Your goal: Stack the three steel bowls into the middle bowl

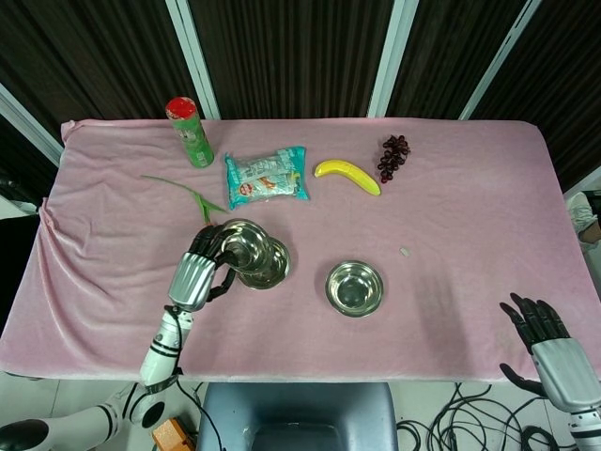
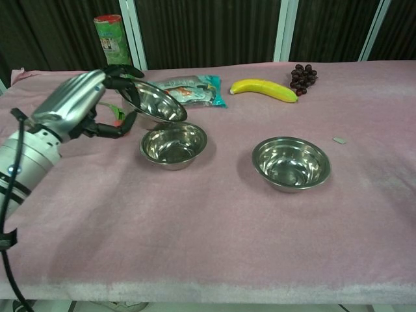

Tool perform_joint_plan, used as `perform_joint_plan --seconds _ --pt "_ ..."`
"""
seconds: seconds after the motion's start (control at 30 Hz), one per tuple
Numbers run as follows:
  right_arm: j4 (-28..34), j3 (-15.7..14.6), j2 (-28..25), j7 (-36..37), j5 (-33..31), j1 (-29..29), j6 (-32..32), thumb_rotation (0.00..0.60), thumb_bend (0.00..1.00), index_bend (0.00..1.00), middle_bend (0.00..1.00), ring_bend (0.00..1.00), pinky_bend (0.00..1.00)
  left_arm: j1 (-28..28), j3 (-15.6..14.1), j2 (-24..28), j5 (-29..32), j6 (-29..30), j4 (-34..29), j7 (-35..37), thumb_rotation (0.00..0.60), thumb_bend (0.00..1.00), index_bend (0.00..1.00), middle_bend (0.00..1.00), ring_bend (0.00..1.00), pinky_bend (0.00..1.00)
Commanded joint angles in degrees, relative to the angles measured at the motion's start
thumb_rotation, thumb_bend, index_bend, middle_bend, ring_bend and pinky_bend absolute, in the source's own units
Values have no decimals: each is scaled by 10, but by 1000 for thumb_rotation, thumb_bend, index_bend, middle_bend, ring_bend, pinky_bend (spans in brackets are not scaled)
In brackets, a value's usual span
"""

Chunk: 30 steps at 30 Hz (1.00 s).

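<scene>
Left hand (image 2: pixel 84 107) grips the left bowl (image 2: pixel 151 103) by its rim, tilted, lifted just above the middle bowl (image 2: pixel 173 143), mid-table toward the front edge. Advice: level it, centre over the middle bowl, lower until seated, then let go. Right hand (image 1: pixel 547 334) empty, fingers spread, off the front-right corner.
</scene>
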State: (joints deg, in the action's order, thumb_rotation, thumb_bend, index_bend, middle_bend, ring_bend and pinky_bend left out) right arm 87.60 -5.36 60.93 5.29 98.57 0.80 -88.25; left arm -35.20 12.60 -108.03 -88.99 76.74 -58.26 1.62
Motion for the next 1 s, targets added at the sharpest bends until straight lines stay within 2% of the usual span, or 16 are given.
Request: perform_joint_plan --seconds 0.03,0.13,0.23,0.3,0.4,0.47,0.7,0.87,1.0 --pt "-1 0 -1 3 0 -1 -2 600 334 0 0 0 0 -29 2 -34 13 -35 33 -19 600 441 669 193 92 144" --pt "-2 0 -4 10 0 -3 -6 600 334 0 0 0 0 -43 1 -57 24 -59 62 -32 600 430 652 191 85 143" --pt "-5 1 -7 18 0 -6 -13 600 335 0 0 0 0 -45 -3 -67 35 -73 76 -38 600 421 558 174 59 141" --pt "-7 1 -8 23 0 -7 -16 600 335 0 0 0 0 -42 -4 -69 38 -71 81 -37 600 418 428 157 42 138" --pt "-9 0 -9 28 2 -9 -20 600 335 0 0 0 0 -33 -11 -60 47 -76 72 -34 600 418 142 125 17 136" --pt "-10 0 -9 28 3 -9 -20 600 335 0 0 0 0 -26 -19 -43 51 -87 51 -34 600 419 19 90 2 132" --pt "-9 -1 -6 20 5 -8 -15 600 335 0 0 0 0 3 -47 51 61 -102 -80 -72 600 422 0 34 0 130" --pt "-7 0 -3 10 4 -7 -10 600 335 0 0 0 0 26 -75 143 83 -130 -215 -122 600 422 0 1 0 128" --pt "-4 -3 0 1 10 -5 -5 600 334 0 0 0 0 32 -91 182 96 -143 -270 -168 600 422 0 0 0 129"
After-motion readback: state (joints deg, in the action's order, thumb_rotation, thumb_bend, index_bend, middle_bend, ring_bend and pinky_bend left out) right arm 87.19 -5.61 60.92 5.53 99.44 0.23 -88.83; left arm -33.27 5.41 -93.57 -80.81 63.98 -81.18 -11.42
